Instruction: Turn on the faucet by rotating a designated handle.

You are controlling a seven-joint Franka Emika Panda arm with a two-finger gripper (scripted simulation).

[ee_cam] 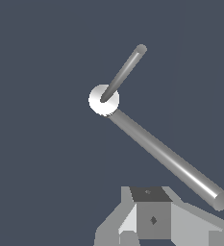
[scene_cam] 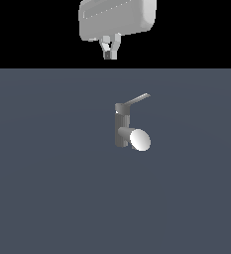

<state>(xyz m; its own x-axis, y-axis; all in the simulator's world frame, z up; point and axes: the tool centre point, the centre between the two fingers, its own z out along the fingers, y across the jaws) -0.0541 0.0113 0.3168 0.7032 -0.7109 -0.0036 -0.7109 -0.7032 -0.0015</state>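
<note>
Only the exterior view shows the faucet [scene_cam: 122,130] side-on, upright mid-floor, pale oval spout face on that view's right, handle [scene_cam: 137,99] angling up rightward. Gripper [scene_cam: 109,51] hangs high above it, holding nothing, fingers close together; exact gap unclear. Wrist view looks down on post top, handle [ee_cam: 124,72]. No readable markings.

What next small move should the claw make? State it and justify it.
Probably lower the claw toward the thin round grey lever handle: it hangs well above, touching nothing, while the handle juts from the top of the small grey metal faucet, untouched.
</note>
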